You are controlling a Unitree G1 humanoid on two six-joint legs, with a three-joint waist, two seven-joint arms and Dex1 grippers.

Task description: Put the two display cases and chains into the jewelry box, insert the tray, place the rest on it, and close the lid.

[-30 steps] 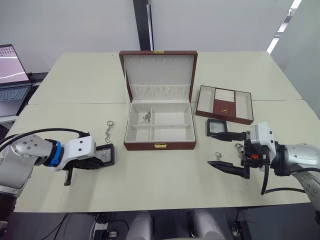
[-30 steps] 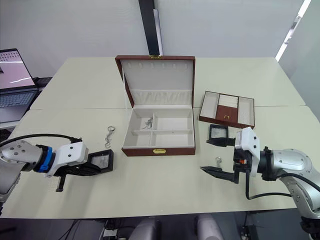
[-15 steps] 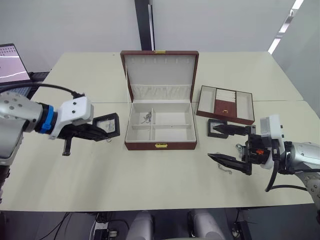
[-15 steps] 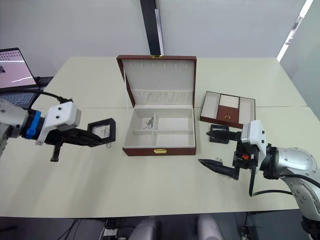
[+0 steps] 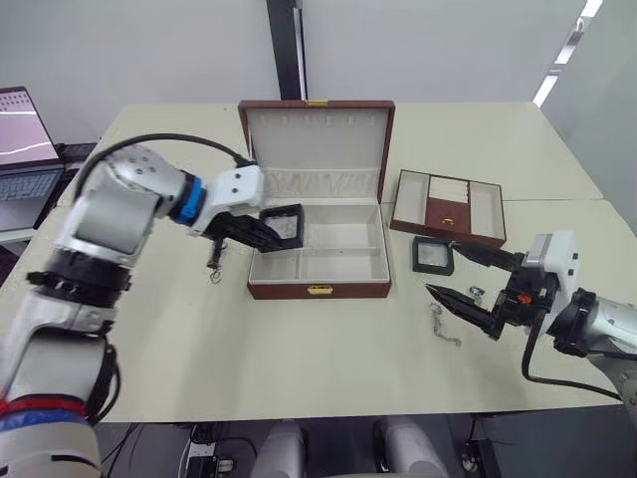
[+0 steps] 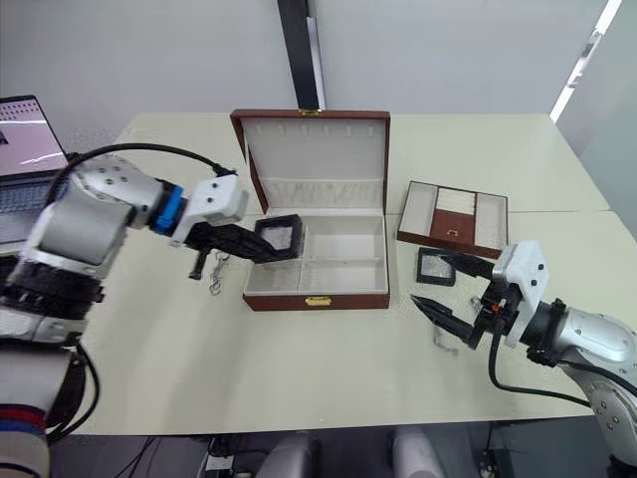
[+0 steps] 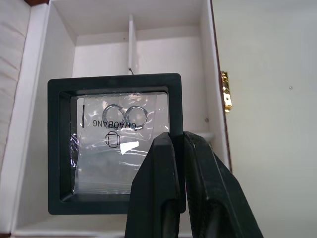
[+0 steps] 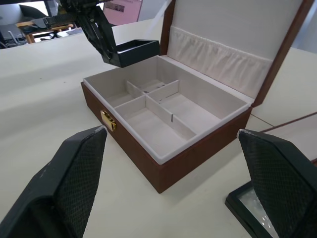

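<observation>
The jewelry box (image 5: 318,290) stands open mid-table, its lid (image 5: 318,139) upright. My left gripper (image 7: 177,140) is shut on the edge of one display case (image 5: 282,226), which hangs level over the box's rear left compartment; a small bag with two rings lies inside the case (image 7: 114,144). The other display case (image 5: 433,255) lies on the table right of the box. My right gripper (image 5: 447,270) is open beside it, fingers wide apart. One chain (image 5: 443,324) lies under that gripper, another chain (image 5: 213,263) left of the box. The tray (image 5: 448,207) sits at the back right.
A laptop (image 5: 20,149) stands off the table's far left edge. A seam (image 5: 149,206) crosses the table behind the box. A small silver ring (image 5: 476,293) lies on the table by my right gripper.
My left gripper has lifted the display case off the table at the left and carried it rightward over the box. The right gripper has stayed open near the second case.
</observation>
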